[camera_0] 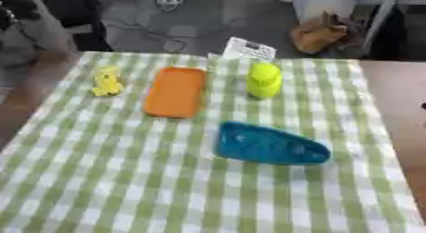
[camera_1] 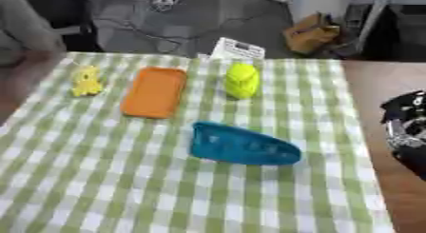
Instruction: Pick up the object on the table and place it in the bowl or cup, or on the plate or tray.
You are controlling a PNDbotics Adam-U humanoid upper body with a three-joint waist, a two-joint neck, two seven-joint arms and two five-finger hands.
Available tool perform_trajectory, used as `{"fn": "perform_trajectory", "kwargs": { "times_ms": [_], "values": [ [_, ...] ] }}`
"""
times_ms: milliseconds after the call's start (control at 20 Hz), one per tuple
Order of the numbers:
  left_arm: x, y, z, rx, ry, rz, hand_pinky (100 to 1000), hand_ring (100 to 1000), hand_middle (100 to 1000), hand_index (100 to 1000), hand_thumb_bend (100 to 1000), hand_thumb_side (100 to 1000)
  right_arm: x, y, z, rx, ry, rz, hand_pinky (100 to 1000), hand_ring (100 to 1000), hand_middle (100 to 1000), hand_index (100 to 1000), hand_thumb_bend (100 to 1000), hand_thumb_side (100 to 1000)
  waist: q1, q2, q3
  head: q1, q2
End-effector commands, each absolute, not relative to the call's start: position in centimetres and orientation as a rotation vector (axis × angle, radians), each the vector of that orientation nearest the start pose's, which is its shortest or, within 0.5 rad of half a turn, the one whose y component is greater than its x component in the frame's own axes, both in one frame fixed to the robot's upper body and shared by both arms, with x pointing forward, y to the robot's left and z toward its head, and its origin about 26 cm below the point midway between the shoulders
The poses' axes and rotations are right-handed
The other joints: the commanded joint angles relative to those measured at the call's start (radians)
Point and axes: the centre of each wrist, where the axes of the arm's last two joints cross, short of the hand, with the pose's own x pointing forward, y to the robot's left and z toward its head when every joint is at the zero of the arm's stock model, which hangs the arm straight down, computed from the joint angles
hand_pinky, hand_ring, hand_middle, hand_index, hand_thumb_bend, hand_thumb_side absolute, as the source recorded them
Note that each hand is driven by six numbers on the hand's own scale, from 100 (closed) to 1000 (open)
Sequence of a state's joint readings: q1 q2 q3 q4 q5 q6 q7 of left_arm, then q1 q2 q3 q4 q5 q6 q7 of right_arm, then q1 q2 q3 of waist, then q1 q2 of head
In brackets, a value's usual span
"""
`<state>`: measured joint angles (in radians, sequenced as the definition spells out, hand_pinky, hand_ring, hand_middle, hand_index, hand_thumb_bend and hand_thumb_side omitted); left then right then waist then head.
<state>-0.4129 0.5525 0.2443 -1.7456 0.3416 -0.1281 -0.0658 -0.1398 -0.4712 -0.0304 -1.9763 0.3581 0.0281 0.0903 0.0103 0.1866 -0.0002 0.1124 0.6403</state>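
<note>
Right hand [camera_1: 405, 127] at table edge; white card [camera_0: 249, 48] text unreadable.

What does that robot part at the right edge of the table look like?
Only a bit of the right hand shows, in the right eye view: a bulky, rounded black shape with silvery-white metallic parts. No cables or markings can be made out. The left hand is only partly in view, at the top left edge of the left eye view.

On the checked cloth [camera_1: 108, 179] an orange tray [camera_1: 154, 92] lies between a small yellow toy [camera_1: 86, 81] and a yellow-green object [camera_1: 242, 80]; a blue boat-shaped piece [camera_1: 241, 144] sits nearer; right hand [camera_1: 406, 127] at the tabletop's right edge
</note>
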Motion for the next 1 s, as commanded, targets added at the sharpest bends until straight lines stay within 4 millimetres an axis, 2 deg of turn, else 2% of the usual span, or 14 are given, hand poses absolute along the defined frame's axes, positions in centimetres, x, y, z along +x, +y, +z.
{"fn": "perform_trajectory", "kwargs": {
  "times_ms": [50,1000],
  "values": [
    [32.65,37.28,24.95,0.197,-2.375,-0.227,658,633,713,780,184,863,28.05,-30.94,18.05,-0.682,-1.981,0.769,388,546,641,705,100,581,-0.001,-0.033,-0.001,-0.002,-0.012],
    [32.63,37.49,24.88,0.222,-2.374,-0.214,661,631,711,779,174,852,28.06,-30.94,18.06,-0.682,-1.983,0.768,387,545,640,703,100,582,0.006,-0.031,-0.006,-0.004,-0.018]
  ]
}}
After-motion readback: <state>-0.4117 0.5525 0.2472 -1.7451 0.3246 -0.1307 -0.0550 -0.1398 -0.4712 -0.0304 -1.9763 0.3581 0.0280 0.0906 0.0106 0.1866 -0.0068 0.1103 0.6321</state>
